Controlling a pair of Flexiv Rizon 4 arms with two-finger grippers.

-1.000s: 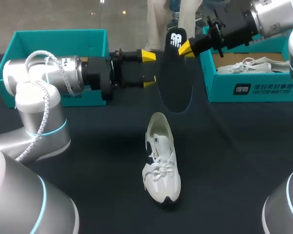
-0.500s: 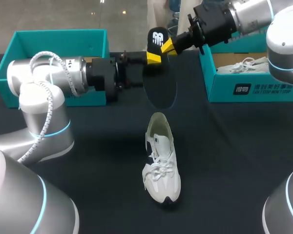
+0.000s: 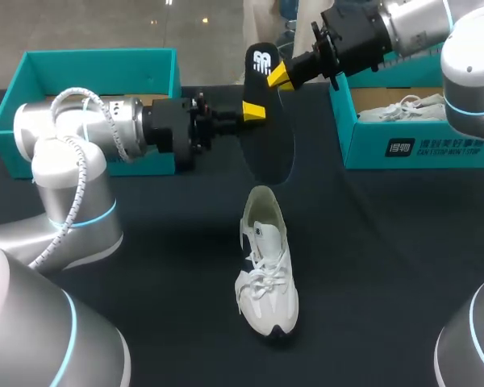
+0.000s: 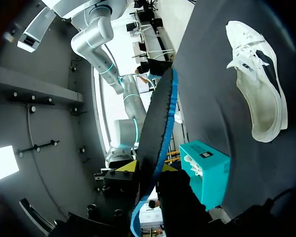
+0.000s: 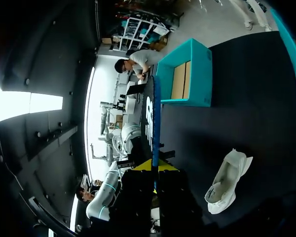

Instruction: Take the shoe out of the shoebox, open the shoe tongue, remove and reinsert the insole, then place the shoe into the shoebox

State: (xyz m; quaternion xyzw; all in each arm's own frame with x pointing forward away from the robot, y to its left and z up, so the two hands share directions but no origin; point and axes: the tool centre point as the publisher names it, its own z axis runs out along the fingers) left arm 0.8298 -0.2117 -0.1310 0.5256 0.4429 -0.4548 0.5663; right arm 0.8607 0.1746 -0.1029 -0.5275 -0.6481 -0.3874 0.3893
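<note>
About halfway through, by the look of it. Already out of its box and resting on its sole near the middle of the dark worktop [image 3: 145, 266]: the white shoe [image 3: 264, 262], toe toward the near edge, mouth gaping wide, so tongue apparently opened. Also out: the black insole [image 3: 268, 133], hanging upright in the air just beyond the shoe's heel and clear of it. Pinched at its upper, far end by the right end effector [image 3: 278, 74], clamped on it from both sides. At its middle, reaching in from the left, the left end effector [image 3: 254, 111]; cannot tell whether gripping or merely alongside. Left to do: sliding the insole back in, then returning the shoe to the teal shoebox [image 3: 89, 58] at far left, or the second shoebox [image 3: 403, 149] at far right, already holding a second shoe [image 3: 411, 109].
</note>
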